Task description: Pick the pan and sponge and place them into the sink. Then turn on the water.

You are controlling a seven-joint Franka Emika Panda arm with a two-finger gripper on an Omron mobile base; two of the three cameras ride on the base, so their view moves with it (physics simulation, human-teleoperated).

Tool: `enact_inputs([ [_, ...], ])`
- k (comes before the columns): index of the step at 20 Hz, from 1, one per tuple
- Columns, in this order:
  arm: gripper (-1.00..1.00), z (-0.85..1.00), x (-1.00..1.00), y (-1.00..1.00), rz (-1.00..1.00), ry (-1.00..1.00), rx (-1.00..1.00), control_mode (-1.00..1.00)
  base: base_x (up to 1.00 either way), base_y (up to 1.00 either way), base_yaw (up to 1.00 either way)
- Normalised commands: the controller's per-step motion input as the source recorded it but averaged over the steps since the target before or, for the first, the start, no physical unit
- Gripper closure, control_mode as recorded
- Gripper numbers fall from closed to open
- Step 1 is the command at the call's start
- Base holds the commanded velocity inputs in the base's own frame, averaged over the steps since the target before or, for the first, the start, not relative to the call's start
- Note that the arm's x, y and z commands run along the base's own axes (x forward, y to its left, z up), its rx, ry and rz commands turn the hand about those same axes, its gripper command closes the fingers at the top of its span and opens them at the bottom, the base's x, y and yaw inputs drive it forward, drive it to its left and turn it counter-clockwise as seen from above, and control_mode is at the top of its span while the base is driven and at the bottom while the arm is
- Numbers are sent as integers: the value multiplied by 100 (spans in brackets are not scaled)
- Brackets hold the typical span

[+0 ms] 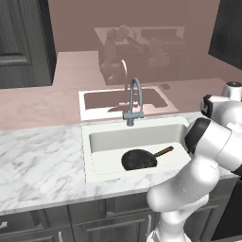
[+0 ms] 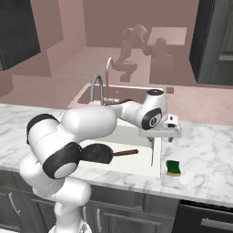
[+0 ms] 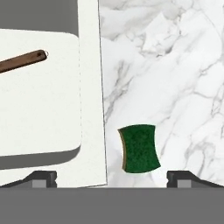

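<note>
Two dark fingertips of the end effector (image 3: pixel 112 178) stand at their widest, far apart, with nothing between them; the sponge (image 3: pixel 139 148) lies just ahead of the gap, untouched, green face up. In the hand view the sponge's long axis runs parallel to the sink's nearby rim, and a thin yellow layer shows along the edge facing the sink (image 3: pixel 89 87). In the right base view the end effector (image 2: pixel 160 132) hangs over the sink's right rim, above and behind the sponge (image 2: pixel 173 168), which sits on the marble tabletop (image 2: pixel 205 159) just right of the sink (image 2: pixel 156 154), near the front edge.

The pan (image 1: pixel 139 159) lies inside the sink (image 1: pixel 94 142), on the basin floor toward its front. Its brown handle points right and slightly back, toward the sink's right wall, so the pan's long axis runs roughly along the sink's width.

The left base view shows the whole black pan and the grey gooseneck faucet (image 1: pixel 133 101) standing behind the sink at mid-width. In the right base view the arm covers part of the pan (image 2: pixel 98 153), though the handle shows clearly. The hand view gives just the handle's end with its hanging hole, over the white basin floor.
</note>
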Motion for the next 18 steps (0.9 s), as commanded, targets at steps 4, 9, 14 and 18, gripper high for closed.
enact_inputs([
  [4, -100, -14, -21, -3, 2, 0, -3, -100, 0, 0, 0],
  [9, -100, -9, -14, -10, 1, 3, -2, -100, 0, 0, 0],
  [14, -100, -2, -3, -14, 1, 2, 0, -100, 0, 0, 0],
  [18, -100, -8, 2, -17, 0, 1, 4, -100, 0, 0, 0],
])
